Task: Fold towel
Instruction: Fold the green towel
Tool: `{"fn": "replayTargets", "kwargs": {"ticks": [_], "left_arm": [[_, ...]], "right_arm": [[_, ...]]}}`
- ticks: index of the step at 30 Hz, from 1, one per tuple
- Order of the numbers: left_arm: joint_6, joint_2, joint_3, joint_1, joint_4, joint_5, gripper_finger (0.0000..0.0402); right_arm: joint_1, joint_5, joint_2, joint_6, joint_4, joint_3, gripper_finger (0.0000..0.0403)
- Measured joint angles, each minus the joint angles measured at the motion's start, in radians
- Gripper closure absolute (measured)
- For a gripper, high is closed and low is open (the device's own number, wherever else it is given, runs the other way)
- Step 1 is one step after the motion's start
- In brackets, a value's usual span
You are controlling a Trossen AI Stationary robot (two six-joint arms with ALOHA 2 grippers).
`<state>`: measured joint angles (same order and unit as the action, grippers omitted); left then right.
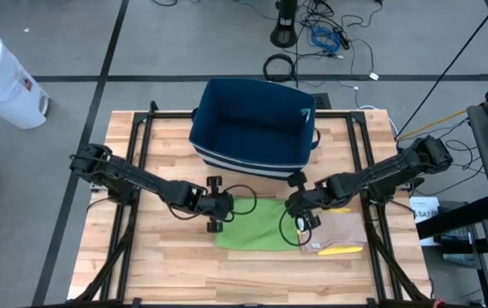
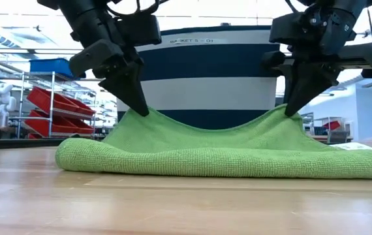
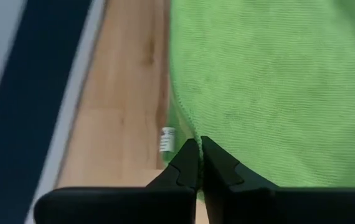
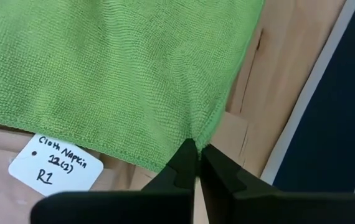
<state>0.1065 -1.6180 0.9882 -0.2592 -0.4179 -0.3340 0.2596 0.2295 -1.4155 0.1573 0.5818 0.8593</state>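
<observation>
High view shows the green towel (image 1: 251, 224) lying folded near the middle of the wooden tabletop (image 1: 141, 274), a little toward its front edge, with its far edge just in front of the navy basket (image 1: 254, 128) that stands at the table's back edge. From the low view the towel (image 2: 225, 151) rests in a doubled layer on the wood, its two far corners pulled up into peaks while the cloth sags between them.

The left gripper (image 1: 214, 208) is at the towel's far left corner, its fingers clenched on the cloth; the left wrist view shows the dark fingertips (image 3: 189, 163) pressed together over the towel's hem (image 3: 271, 87), beside a small white care tag (image 3: 167, 139). The right gripper (image 1: 300, 208) is at the far right corner, likewise clamped on the fabric; in the right wrist view its fingertips (image 4: 187, 160) meet on the towel's edge (image 4: 121, 74).

Under the towel's right side lies a brown cloth (image 1: 340, 229) carrying a white label (image 4: 56, 165) handwritten "Cloth Napkin", and a yellow cloth lies under that brown cloth toward the table's front right. The basket (image 2: 205, 72) has navy and white stripes as seen from table height. Off the table, a white bin (image 1: 0, 79) stands on the floor beyond the back left corner.
</observation>
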Motion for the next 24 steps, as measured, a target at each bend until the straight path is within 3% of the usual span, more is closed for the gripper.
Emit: {"fn": "replayTargets", "kwargs": {"ticks": [8,13,17,24], "left_arm": [[0.002,0.0,0.0,-0.005,0.002,0.117,0.0386],[0.04,0.0,0.0,-0.013,-0.001,0.071,0.0347],[0.058,0.0,0.0,-0.016,-0.017,0.006,0.0313],[0.071,0.0,0.0,-0.017,-0.019,-0.019,0.0292]], "right_arm": [[-0.003,0.004,0.0,-0.051,0.027,0.0,0.0362],[-0.003,0.016,0.0,-0.082,0.029,0.0,0.0307],[-0.003,0.088,0.0,-0.125,0.062,0.0,0.0269],[0.02,0.069,0.0,-0.172,0.072,0.0,0.0253]]}}
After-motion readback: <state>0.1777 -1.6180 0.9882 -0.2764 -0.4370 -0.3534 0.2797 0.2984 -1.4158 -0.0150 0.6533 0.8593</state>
